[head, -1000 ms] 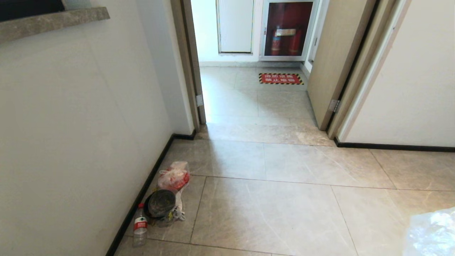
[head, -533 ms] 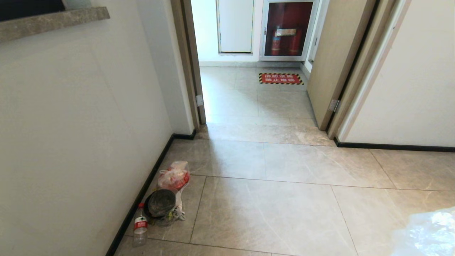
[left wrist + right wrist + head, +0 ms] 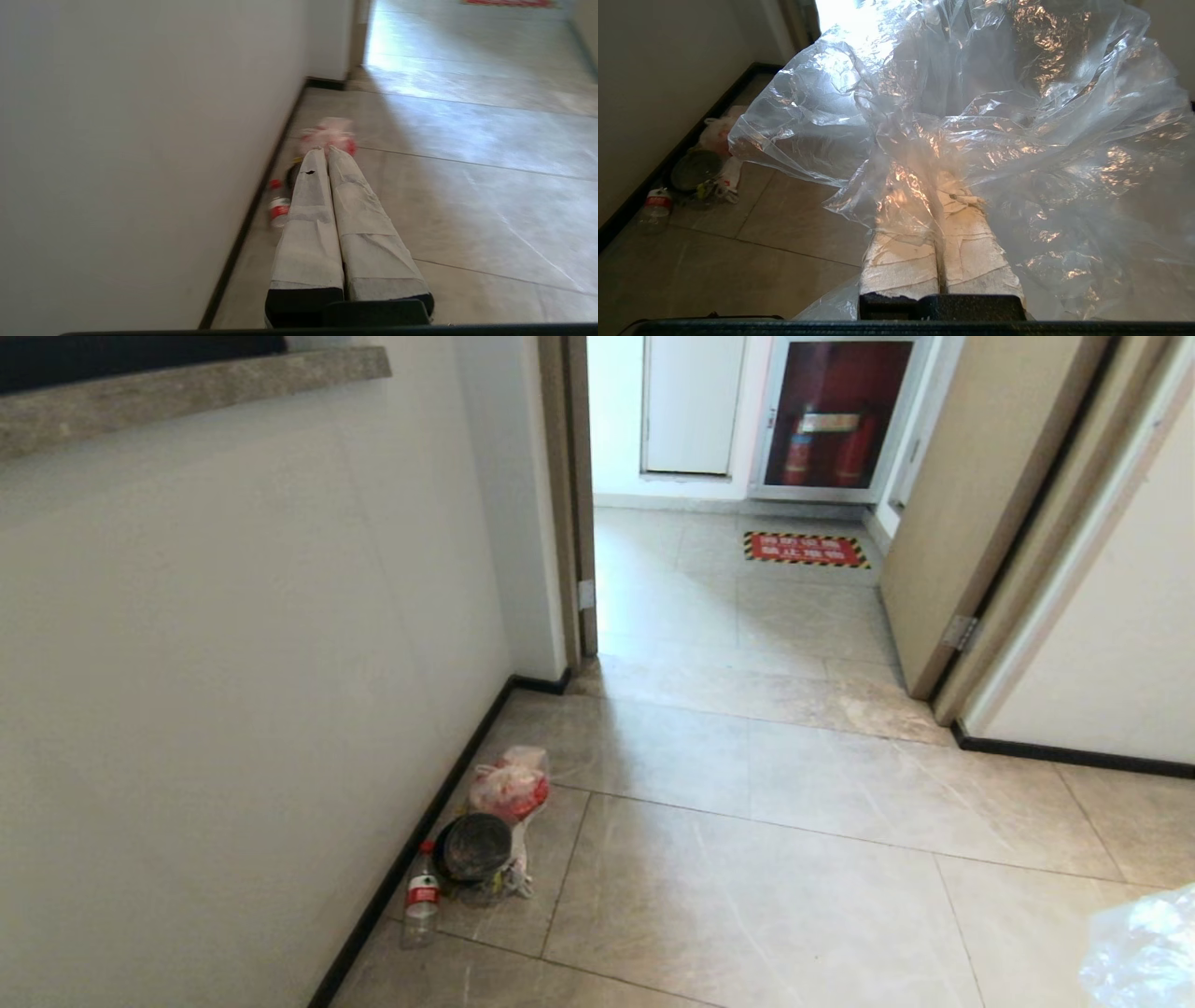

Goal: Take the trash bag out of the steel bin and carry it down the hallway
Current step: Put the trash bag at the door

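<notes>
The right gripper (image 3: 941,196) is pinched tight on the trash bag (image 3: 994,121), whose clear plastic billows forward past its fingertips toward the hallway (image 3: 747,607). The left gripper (image 3: 325,150) is pressed together, empty, pointing along the wall at a red-and-white bag (image 3: 279,207).

Clear trash bag (image 3: 980,121) billows over the right hand (image 3: 941,186), hiding its fingertips and most of the hallway floor beyond them. In the head view only a corner of the bag shows, cut off by the frame's edge. Beyond the left hand (image 3: 327,151), a red-and-white bag (image 3: 329,135) and a bottle (image 3: 279,207) are blurred; the fingers partly hide a dark round thing (image 3: 476,847).
</notes>
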You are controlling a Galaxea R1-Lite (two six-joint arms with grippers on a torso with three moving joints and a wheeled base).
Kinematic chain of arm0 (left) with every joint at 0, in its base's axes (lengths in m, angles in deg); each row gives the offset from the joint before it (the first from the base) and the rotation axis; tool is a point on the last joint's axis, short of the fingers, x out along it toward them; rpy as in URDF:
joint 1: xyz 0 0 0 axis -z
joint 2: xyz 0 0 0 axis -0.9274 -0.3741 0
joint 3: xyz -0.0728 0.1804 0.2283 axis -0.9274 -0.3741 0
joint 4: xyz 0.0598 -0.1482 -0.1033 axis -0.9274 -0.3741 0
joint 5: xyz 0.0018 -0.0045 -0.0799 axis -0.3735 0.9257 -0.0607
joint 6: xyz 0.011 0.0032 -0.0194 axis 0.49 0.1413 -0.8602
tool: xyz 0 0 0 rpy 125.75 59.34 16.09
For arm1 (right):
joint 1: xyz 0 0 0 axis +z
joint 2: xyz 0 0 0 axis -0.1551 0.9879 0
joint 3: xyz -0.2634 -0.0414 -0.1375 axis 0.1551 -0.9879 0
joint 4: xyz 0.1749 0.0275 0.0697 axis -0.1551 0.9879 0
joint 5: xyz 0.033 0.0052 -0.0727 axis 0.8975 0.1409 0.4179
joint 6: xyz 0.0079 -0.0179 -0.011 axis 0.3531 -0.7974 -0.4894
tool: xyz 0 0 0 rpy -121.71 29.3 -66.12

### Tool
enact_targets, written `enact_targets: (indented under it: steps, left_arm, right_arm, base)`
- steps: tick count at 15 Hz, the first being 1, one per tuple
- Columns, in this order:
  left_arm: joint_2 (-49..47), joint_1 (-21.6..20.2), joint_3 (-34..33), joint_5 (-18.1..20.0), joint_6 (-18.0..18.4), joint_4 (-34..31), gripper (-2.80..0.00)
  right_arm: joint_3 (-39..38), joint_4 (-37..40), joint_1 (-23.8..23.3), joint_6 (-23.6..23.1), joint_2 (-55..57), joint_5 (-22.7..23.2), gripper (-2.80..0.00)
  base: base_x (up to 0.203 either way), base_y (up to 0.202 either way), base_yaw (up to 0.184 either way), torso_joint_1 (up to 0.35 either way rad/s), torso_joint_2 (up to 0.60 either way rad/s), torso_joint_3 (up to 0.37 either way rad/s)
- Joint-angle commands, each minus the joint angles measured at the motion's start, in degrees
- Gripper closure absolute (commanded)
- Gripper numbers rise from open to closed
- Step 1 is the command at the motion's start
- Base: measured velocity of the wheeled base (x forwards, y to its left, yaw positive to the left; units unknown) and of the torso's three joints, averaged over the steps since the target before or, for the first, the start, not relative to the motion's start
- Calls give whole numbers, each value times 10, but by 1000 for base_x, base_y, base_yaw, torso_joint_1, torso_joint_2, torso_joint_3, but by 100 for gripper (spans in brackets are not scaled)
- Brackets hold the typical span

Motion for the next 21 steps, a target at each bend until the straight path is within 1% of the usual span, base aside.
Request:
enact_targets:
  steps: [1, 21]
  left_arm:
    - [0, 0, 0, 0, 0, 0, 0]
    - [0, 0, 0, 0, 0, 0, 0]
  right_arm:
    - [0, 1, 0, 0, 1, 0, 0]
    - [0, 0, 0, -1, 1, 0, 0]
  base:
    - [-1, -13, 166, 4, 4, 4]
    - [0, -10, 171, 4, 3, 3]
